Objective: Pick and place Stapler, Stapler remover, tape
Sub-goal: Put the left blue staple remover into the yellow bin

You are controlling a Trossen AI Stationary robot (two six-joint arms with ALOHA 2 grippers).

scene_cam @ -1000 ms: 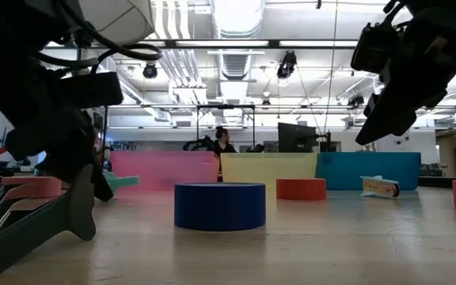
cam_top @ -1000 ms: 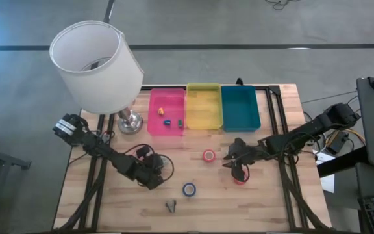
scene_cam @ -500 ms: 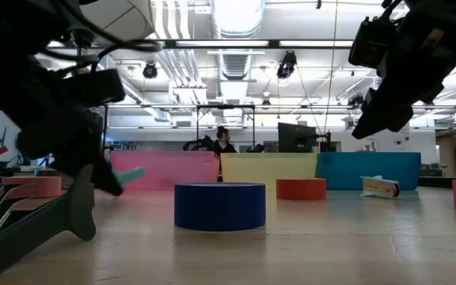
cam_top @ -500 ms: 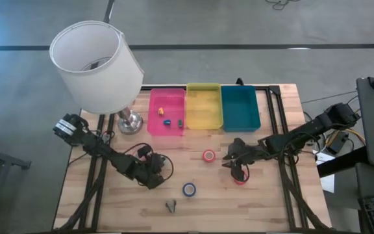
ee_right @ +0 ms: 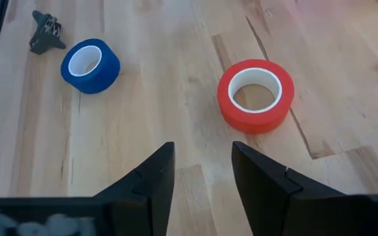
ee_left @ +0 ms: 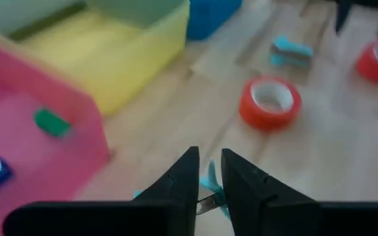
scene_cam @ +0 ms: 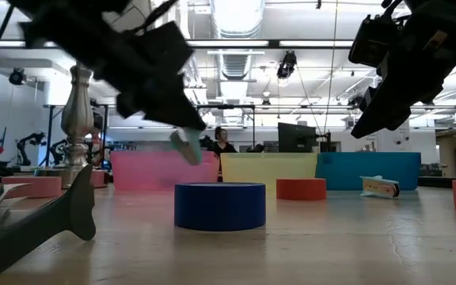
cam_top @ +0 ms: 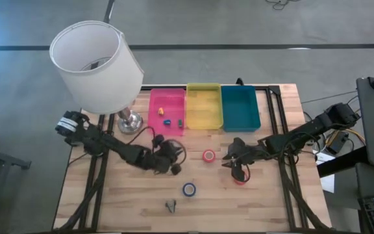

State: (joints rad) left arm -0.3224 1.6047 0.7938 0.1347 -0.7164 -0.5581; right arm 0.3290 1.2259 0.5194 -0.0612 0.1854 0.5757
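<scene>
Carrying is the step in hand. The left gripper (ee_left: 207,157) has its fingers nearly together on what I judge to be the stapler (ee_left: 210,193), a small teal thing with a bit of metal. It hangs clear of the table (cam_top: 122,195), between the lamp (cam_top: 96,65) and the nearer red tape (cam_top: 208,156), just short of the pink bin (cam_top: 153,110).

The next move calls for reaching on over the pink bin's near wall or on to the yellow bin (cam_top: 204,106). Which bin is meant I cannot tell. The fingers should part only once the stapler is inside the rim.

The right gripper (ee_right: 202,147) hovers with its fingers well apart and nothing between them, just above another red tape (ee_right: 254,95). A straight drop would set the fingers on bare wood beside that ring.

Room is fair on the left arm's path, with bare wood ahead and the lamp's foot off to one side. The blue tape (cam_top: 189,189) and a dark claw-shaped piece (cam_top: 170,206) lie near the front edge, apart from both arms. The blue bin (cam_top: 240,107) stands beside the yellow one.
</scene>
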